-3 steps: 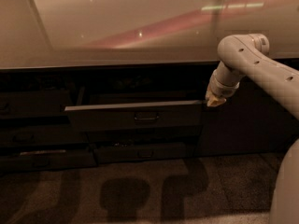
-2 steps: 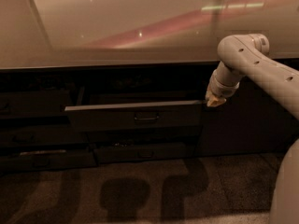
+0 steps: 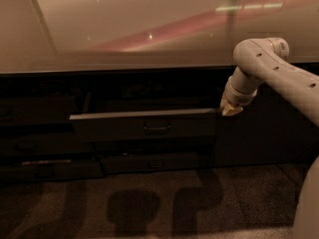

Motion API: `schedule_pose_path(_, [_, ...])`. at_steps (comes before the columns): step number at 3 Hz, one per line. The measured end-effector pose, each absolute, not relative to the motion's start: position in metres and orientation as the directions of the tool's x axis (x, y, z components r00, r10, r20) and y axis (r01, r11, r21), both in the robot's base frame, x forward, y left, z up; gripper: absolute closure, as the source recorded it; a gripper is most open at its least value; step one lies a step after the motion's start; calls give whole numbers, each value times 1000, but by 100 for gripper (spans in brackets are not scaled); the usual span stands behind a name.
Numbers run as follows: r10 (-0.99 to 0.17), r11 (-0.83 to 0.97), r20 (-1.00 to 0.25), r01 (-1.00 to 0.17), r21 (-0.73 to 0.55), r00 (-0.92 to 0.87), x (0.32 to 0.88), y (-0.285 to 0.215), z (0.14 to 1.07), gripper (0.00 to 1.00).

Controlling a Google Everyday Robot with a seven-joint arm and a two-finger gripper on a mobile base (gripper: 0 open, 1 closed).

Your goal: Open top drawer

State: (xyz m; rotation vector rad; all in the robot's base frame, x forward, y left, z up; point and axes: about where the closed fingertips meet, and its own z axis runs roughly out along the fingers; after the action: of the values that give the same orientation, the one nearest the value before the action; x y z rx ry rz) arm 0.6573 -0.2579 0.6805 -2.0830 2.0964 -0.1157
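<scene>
The top drawer [image 3: 144, 125] is a wide dark grey-brown flat front with a small loop handle [image 3: 157, 127] at its centre. It stands pulled out from the cabinet under the pale counter, its top edge catching light. My gripper [image 3: 230, 109] hangs from the white arm [image 3: 279, 73] at the drawer front's upper right corner, right beside it. The inside of the drawer is hidden from this angle.
A glossy pale countertop [image 3: 149, 29] runs across the top. A shorter drawer front [image 3: 154, 162] sits below the open one, and more dark drawer fronts [image 3: 35, 138] lie to the left. A plain dark cabinet panel [image 3: 264, 133] is at the right. Speckled floor [image 3: 149, 203] lies in front.
</scene>
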Motion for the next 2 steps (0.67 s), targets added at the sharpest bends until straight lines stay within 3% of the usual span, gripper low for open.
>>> schedule_pose_path(2, [-995,13,-97,-978,-209,7,649,-255,691,100])
